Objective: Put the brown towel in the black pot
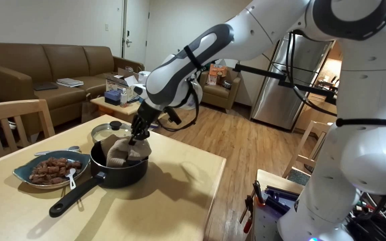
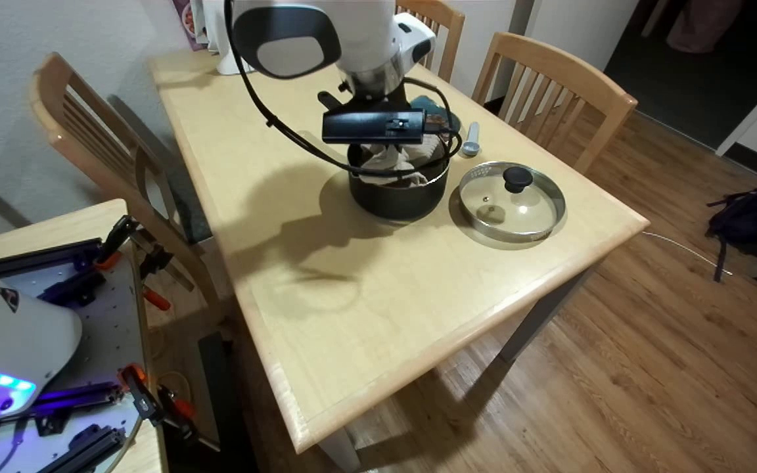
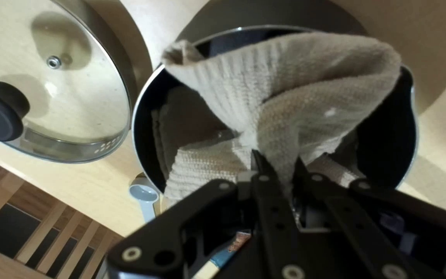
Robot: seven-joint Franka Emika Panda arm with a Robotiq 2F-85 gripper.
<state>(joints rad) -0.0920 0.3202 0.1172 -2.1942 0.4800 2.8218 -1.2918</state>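
The brown towel (image 1: 122,152) is bunched and lies largely inside the black pot (image 1: 122,177), with folds rising above the rim. In the wrist view, the towel (image 3: 285,85) spreads over the pot's opening, and one corner hangs at the rim. The pot (image 3: 389,147) shows dark inside around it. My gripper (image 3: 277,158) is closed on a fold of the towel between its fingertips, low over the pot. In an exterior view the gripper (image 1: 133,140) points down into the towel. In an exterior view the arm partly hides the towel and the pot (image 2: 398,200).
A glass lid (image 2: 513,207) with a black knob lies beside the pot. A blue dish (image 1: 20,172) with brown food and a white spoon (image 1: 71,179) is on the pot's other side. The pot's handle (image 1: 75,197) sticks out over the table. A grey-blue scoop (image 2: 472,139) lies nearby.
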